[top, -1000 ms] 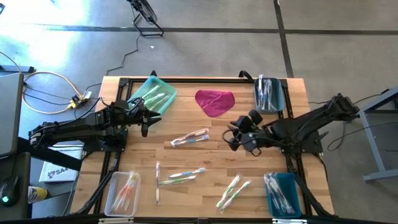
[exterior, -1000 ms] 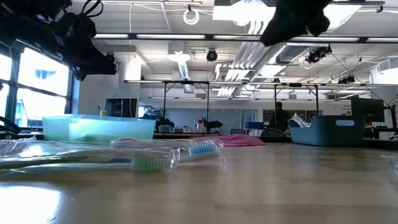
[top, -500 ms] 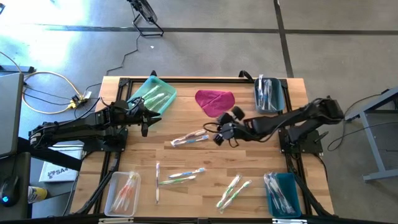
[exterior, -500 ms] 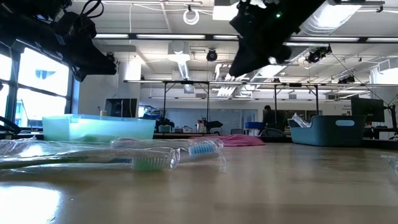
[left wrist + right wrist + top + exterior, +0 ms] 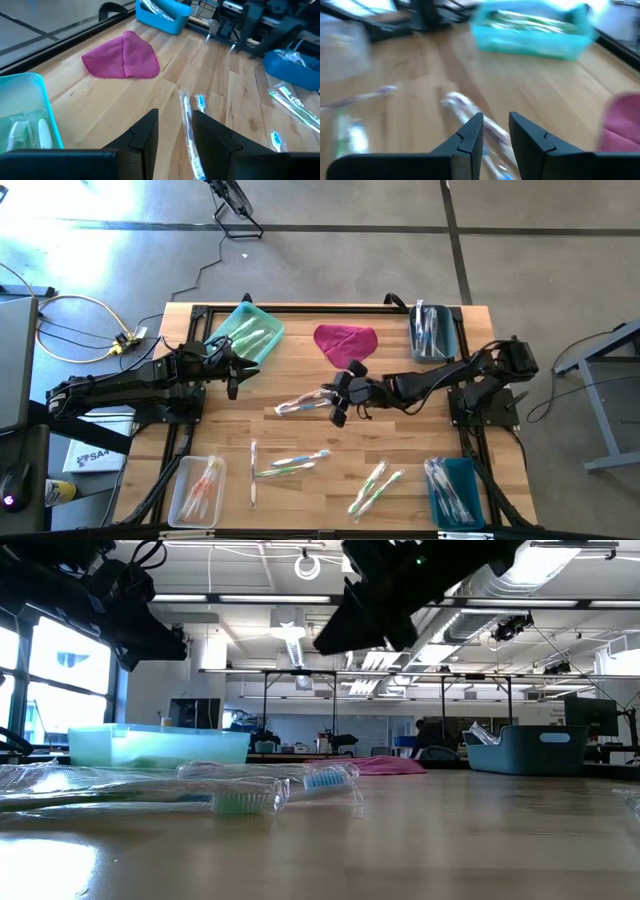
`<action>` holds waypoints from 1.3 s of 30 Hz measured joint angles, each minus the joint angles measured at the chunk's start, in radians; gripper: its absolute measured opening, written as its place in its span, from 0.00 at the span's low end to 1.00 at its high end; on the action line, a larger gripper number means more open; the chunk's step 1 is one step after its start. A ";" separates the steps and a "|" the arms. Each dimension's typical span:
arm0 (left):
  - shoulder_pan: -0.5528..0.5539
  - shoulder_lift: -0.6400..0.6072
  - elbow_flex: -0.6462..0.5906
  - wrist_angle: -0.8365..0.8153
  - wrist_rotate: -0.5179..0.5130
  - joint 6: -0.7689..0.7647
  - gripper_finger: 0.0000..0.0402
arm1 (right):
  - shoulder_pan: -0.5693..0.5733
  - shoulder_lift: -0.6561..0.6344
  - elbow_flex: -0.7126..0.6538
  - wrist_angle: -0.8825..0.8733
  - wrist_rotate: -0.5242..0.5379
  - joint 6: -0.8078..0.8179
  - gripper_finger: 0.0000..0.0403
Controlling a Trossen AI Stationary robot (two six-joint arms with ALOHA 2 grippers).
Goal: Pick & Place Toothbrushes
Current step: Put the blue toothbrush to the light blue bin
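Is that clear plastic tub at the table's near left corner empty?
No. The clear plastic tub holds a few orange-pink wrapped toothbrushes, seen from above.

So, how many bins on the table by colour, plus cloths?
Mint bin: 1
Blue bins: 2
Clear bin: 1
Magenta cloth: 1
Total: 5

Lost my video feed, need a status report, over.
Right claw open, empty, above wrapped toothbrushes mid-table. Left claw open, empty, beside green bin. Nothing in the way.
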 joint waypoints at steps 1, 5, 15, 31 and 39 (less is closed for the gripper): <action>0.000 0.000 0.000 0.000 0.000 0.000 0.29 | 0.000 0.000 0.000 0.021 -0.037 -0.013 0.21; 0.000 0.000 0.000 -0.001 0.000 0.000 0.29 | 0.000 0.000 0.000 0.069 -0.119 -0.048 0.21; 0.000 0.000 0.000 0.001 0.058 0.056 0.29 | 0.029 0.000 0.000 0.076 -0.235 -0.052 0.21; 0.000 0.000 0.000 -0.013 0.057 0.068 0.29 | 0.103 0.023 0.100 0.103 -0.354 -0.185 0.12; 0.000 0.000 -0.001 -0.044 0.058 0.083 0.29 | 0.117 0.177 0.307 -0.128 -0.375 -0.216 0.02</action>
